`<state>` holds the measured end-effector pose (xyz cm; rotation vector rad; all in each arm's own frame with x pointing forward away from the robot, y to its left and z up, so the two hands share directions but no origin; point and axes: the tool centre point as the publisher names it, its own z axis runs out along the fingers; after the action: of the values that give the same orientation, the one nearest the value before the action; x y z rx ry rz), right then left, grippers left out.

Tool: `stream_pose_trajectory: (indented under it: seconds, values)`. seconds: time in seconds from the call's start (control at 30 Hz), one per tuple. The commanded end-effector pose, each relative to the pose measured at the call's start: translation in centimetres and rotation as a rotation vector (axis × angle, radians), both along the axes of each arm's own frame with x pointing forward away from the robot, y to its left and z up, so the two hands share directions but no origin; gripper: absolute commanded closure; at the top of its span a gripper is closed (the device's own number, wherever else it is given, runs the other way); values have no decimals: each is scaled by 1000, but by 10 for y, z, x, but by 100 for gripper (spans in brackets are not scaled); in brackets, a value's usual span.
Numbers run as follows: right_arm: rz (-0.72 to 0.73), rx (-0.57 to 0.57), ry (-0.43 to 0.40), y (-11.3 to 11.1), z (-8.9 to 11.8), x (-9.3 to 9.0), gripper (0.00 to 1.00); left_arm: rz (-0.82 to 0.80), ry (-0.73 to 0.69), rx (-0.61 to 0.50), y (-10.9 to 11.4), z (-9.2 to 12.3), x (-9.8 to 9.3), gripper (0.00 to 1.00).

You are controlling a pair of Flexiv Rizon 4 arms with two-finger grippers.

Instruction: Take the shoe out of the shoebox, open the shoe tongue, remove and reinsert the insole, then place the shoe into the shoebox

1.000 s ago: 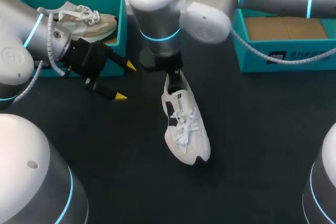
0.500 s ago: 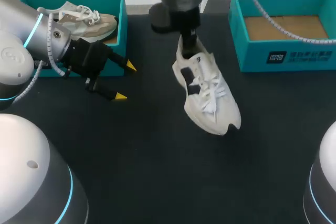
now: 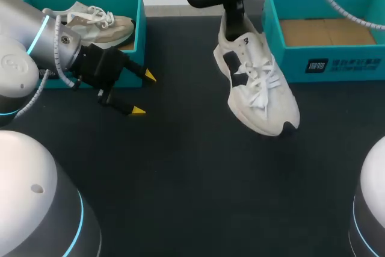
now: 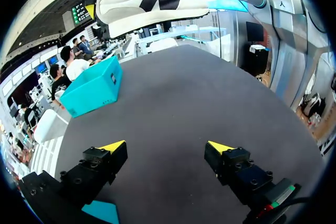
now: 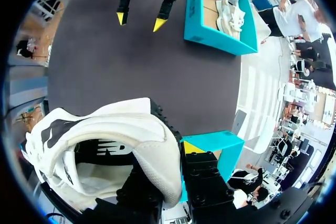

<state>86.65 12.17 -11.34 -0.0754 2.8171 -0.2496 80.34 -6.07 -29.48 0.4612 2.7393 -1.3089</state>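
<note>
A pinch at the heel

The right gripper [image 5: 168, 162] pinches the white sneaker [image 3: 255, 85] by its heel, up in the air beside the teal shoebox [image 3: 325, 64]. The left gripper [image 3: 144, 93] gapes wide, holding nothing. The white sneaker looks light and bendy, and its heel looks firmest to hold

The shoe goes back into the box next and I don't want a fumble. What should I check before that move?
1. Right gripper shut on the white shoe at its heel: ok.
2. Shoe above the right-hand shoebox: not ok, it hangs beside it, over the table.
3. Shoebox floor free: ok, where visible.
4. Left gripper open, apart from the shoe: ok.
5. Insole seated: cannot tell.
</note>
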Motion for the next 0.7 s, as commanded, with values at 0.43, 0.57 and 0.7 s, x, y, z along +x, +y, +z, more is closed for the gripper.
stream_pose_trajectory:
  seconds: [0.43,0.57,0.7]
  values:
    - [-2,-84,26,-43,7,14,100,-1,0,3,0,0,0,0]
    - [-3,-87,32,-81,5,23,100,-1,0,3,0,0,0,0]
    - [-19,-75,32,-124,6,35,100,-1,0,3,0,0,0,0]
